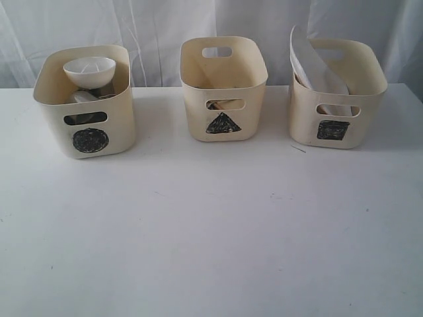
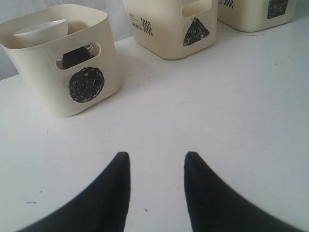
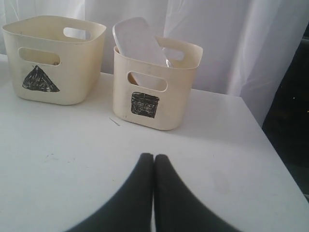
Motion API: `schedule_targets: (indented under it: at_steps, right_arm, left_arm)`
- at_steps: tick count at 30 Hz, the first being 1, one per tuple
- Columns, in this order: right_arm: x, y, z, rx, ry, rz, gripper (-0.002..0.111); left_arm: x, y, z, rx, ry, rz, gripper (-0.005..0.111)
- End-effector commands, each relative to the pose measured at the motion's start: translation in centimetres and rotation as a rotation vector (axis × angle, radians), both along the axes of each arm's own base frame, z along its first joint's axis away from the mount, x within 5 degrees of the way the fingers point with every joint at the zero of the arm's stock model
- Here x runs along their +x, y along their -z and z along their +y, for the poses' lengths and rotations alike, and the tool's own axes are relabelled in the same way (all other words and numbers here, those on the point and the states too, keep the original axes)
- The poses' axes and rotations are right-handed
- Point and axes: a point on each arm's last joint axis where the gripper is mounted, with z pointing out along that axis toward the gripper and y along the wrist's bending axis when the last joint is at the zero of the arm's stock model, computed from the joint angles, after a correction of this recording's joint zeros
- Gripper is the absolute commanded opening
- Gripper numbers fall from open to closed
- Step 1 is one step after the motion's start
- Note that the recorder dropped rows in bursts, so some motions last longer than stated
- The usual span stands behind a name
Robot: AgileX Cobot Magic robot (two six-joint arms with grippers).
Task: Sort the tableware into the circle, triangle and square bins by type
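Observation:
Three cream bins stand in a row at the back of the white table. The circle bin [image 1: 84, 102] [image 2: 63, 63] on the left holds a white bowl [image 1: 89, 70] [image 2: 39, 32] resting on top of other pieces. In the middle is the triangle bin [image 1: 223, 89] [image 2: 169, 26] [image 3: 53, 60], its contents barely showing through the handle slot. The square bin [image 1: 336, 96] [image 3: 155, 89] on the right has the large white plate [image 1: 316, 66] [image 3: 139, 41] leaning inside. My left gripper [image 2: 157, 162] is open over bare table. My right gripper [image 3: 154, 159] is shut and empty. Neither gripper appears in the exterior view.
A thin sliver [image 1: 299, 148] [image 3: 114, 122] lies on the table just in front of the square bin. White curtains hang behind the table. The table's right edge [image 3: 277, 154] drops to a dark area.

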Motion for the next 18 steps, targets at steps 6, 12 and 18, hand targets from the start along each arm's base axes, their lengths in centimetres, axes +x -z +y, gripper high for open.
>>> schedule_targets:
  at_steps: [6,12,18]
  right_arm:
    - [-0.03,0.18,-0.05,-0.001,0.009,0.0,0.0]
    - [-0.03,0.19,-0.04,0.004,0.008,0.0,0.0]
    - [-0.03,0.19,-0.02,0.017,0.007,-0.001,0.0]
  left_arm:
    - [-0.03,0.08,-0.01,-0.012,0.0,0.003,0.043]
    - [-0.03,0.08,-0.01,-0.012,0.0,0.003,0.043]
    - [-0.03,0.08,-0.01,-0.012,0.0,0.003,0.043]
